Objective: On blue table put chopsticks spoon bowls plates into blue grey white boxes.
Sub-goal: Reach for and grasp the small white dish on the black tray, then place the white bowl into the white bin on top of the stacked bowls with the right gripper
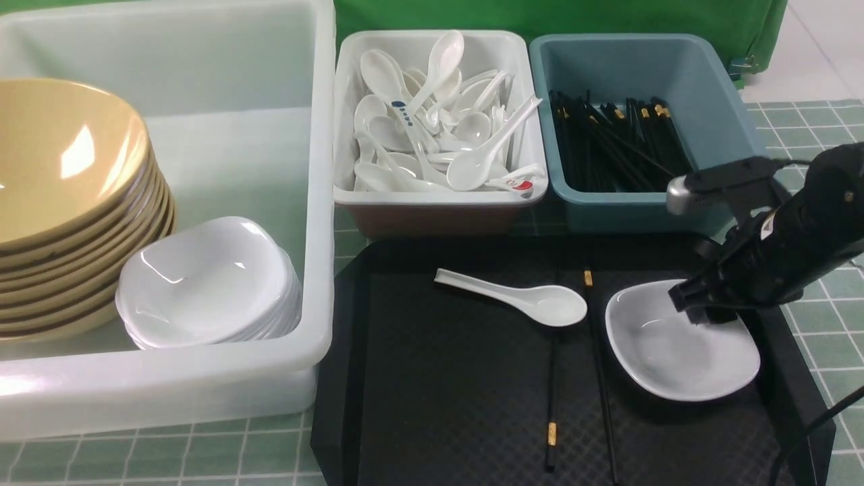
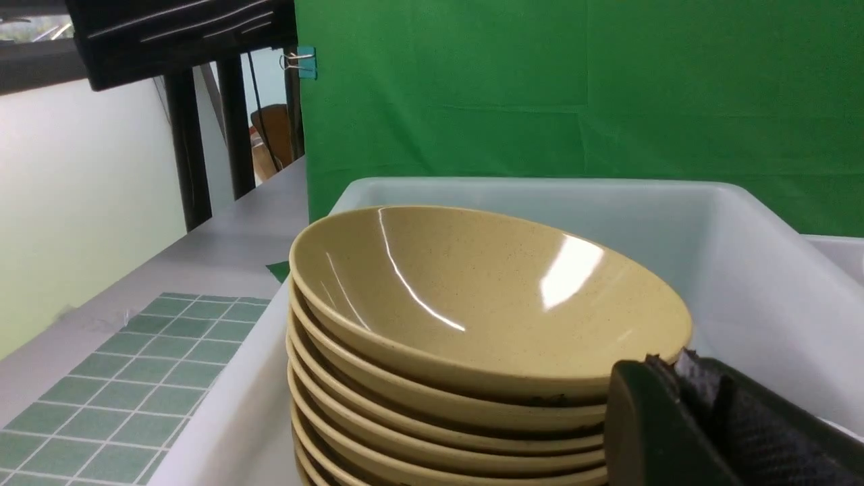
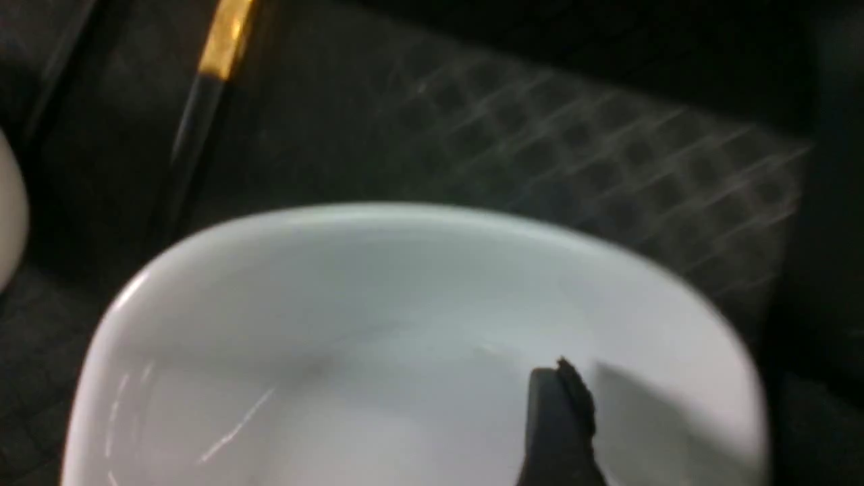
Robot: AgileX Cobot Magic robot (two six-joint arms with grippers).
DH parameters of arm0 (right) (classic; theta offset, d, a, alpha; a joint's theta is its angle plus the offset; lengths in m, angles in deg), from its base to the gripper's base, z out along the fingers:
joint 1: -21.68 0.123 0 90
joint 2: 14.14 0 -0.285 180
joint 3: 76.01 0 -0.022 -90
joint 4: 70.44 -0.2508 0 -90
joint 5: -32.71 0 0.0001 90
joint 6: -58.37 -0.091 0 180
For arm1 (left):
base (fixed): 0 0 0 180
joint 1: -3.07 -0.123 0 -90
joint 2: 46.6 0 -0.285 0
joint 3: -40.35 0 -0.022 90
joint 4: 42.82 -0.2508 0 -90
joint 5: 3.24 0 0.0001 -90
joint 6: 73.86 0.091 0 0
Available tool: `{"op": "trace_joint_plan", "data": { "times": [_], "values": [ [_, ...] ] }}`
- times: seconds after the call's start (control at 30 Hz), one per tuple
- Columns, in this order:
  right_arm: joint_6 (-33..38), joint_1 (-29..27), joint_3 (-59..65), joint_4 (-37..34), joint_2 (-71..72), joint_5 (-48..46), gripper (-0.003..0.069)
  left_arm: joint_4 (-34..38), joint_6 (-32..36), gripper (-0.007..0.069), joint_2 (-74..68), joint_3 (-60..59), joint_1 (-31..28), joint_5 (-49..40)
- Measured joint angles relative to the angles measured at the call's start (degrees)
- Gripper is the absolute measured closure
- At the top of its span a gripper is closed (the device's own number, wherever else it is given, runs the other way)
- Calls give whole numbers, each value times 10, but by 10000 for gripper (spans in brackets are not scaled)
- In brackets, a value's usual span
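Note:
On the black tray lie a white spoon, two black chopsticks and a white plate. My right gripper is at the plate's far right rim. In the right wrist view one finger hangs inside the plate, clear of its wall; the other finger is hidden. A chopstick lies left of the plate. My left gripper is shut and empty beside the stacked tan bowls and is out of the front view.
The large whitish tub at the left holds the bowl stack and stacked white plates. The white bin holds several spoons. The blue-grey bin holds several chopsticks. The tiled table shows around them.

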Motion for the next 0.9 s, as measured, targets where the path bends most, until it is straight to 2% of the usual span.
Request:
{"op": "trace_joint_plan", "data": {
  "times": [0.03, 0.17, 0.2, 0.3, 0.33, 0.37, 0.43, 0.53, 0.57, 0.6, 0.67, 0.73, 0.8, 0.9],
  "values": [
    [1, 0, 0, -4, -1, -1, 247, 0, 0, 620, 0, 0, 0, 0],
    [27, 0, 0, -15, 0, -28, 380, -3, 0, 620, 0, 0, 0, 2],
    [29, 0, 0, -17, 2, -32, 392, -3, 0, 620, 0, 0, 0, 2],
    [41, 1, -7, -29, 51, -74, 506, -8, 0, 620, 0, 0, 0, 2],
    [42, 2, -9, -33, 64, -82, 522, -8, 0, 620, 0, 0, 0, 2],
    [44, 9, -14, -45, 99, -96, 575, -8, 0, 620, 0, 0, 0, 2],
    [45, 23, -23, -56, 141, -104, 585, -9, 0, 620, 0, 0, 0, 2],
    [67, 95, -53, -132, 212, -53, 585, -9, 0, 620, 0, -2, 0, 3],
    [85, 137, -64, -169, 226, -11, 585, -9, 0, 620, 0, -3, 0, 3],
    [93, 152, -66, -176, 227, 8, 585, -9, 0, 620, 0, -3, 0, 3],
    [132, 251, -80, -233, 225, 139, 585, -9, 0, 620, 0, -4, 0, 3],
    [150, 329, -87, -253, 196, 279, 585, -9, 0, 620, 0, -4, 0, 3],
    [170, 387, -106, -262, 145, 370, 585, -9, 0, 620, 0, -4, 0, 3],
    [226, 431, -158, -266, 48, 408, 584, -8, 0, 620, 0, -4, 0, 2]
  ]
}}
